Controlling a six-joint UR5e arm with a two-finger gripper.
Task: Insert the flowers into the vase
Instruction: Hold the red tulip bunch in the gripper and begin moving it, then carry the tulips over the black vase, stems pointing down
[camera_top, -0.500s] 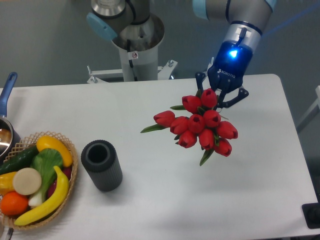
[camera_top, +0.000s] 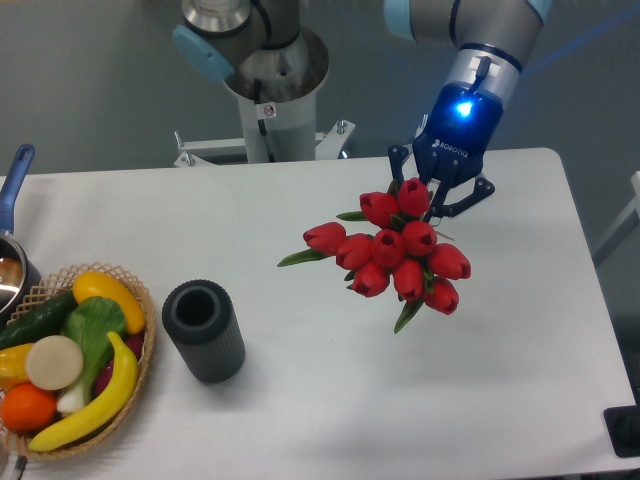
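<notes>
Claw: the gripper (camera_top: 436, 196) hangs over the far right part of the table (camera_top: 300, 200), its dark fingers closed around the stems of the flowers (camera_top: 397, 253); the stems themselves are mostly hidden behind the heads, so I judge the hold from the bunch hanging clear of the table.

Flowers: red tulip heads bunched tight, fanned toward me and to the left, a green leaf poking out at the left and another at the near side. They look lifted, not resting on anything.

Vase: the vase (camera_top: 204, 330), dark and ribbed, stands upright on the near left of the table with its round mouth open upward, well apart from the bunch.

Neighbours: a wicker basket (camera_top: 140, 340) of fruit and vegetables sits just left of the vase, a banana (camera_top: 95, 398) curving over its near edge. A pot (camera_top: 12, 262) with a blue handle shows at the left edge.

Step in hand: carrying the bunch toward the vase, I'd say; insertion is not yet begun.

Doing it well: bring the stem ends, not the heads, over the mouth, turn the bunch upright, and descend straight; the heads look wider than the mouth. Keep clear of the basket, and don't nudge the vase over.
</notes>
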